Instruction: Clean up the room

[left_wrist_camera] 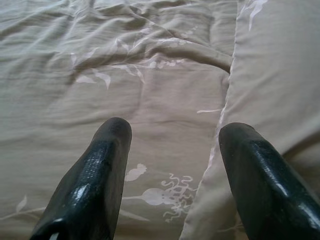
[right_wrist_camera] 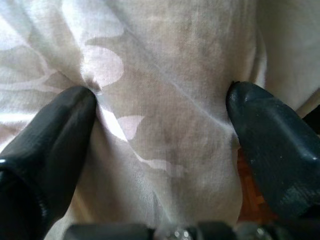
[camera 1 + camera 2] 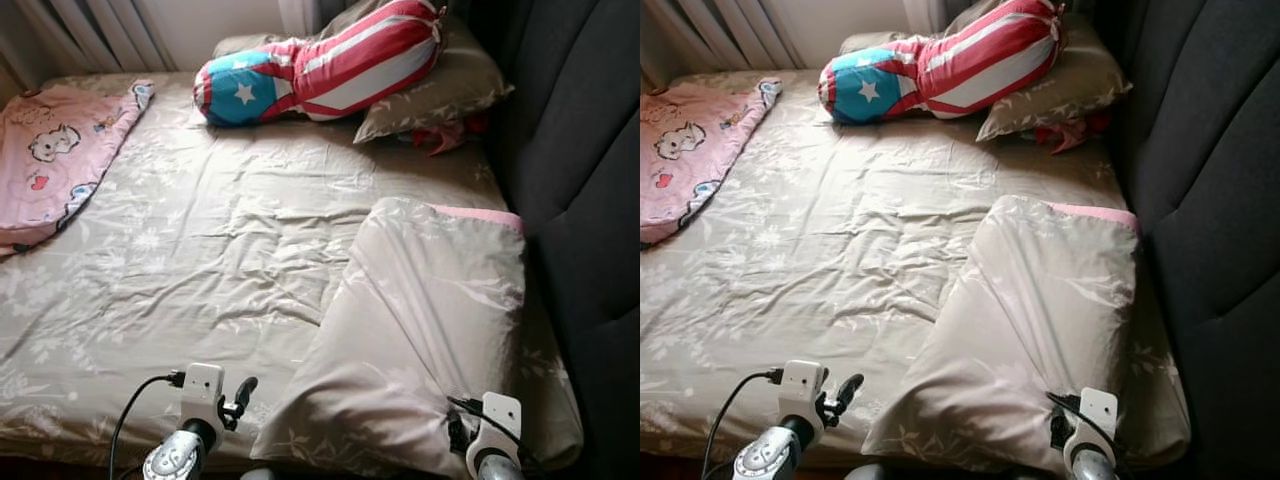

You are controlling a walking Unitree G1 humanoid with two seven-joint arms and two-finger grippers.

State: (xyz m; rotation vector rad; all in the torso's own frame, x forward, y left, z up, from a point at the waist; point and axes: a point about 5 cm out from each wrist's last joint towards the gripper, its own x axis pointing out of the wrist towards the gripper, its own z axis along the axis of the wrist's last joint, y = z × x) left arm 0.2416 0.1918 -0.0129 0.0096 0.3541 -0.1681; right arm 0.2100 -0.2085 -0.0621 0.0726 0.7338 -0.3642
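We see the bed [image 3: 200, 260] covered by a beige floral sheet, and on its right side, beside the dark headboard [image 3: 580, 150], lies the beige pillow [image 3: 420, 320]. The right gripper [image 2: 160, 125] has its 2 fingers spread wide and pressed into this pillow's near edge, while the left gripper [image 1: 172, 165] hangs wide open above the sheet, holding nothing. At the far end lie 1 flag-patterned cushion [image 3: 320, 60] on another pillow [image 3: 440, 90], and a pink blanket [image 3: 60, 150] at the left.

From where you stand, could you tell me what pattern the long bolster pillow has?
The bolster pillow has red and white stripes and a blue end with a white star, clearest in the left eye view.
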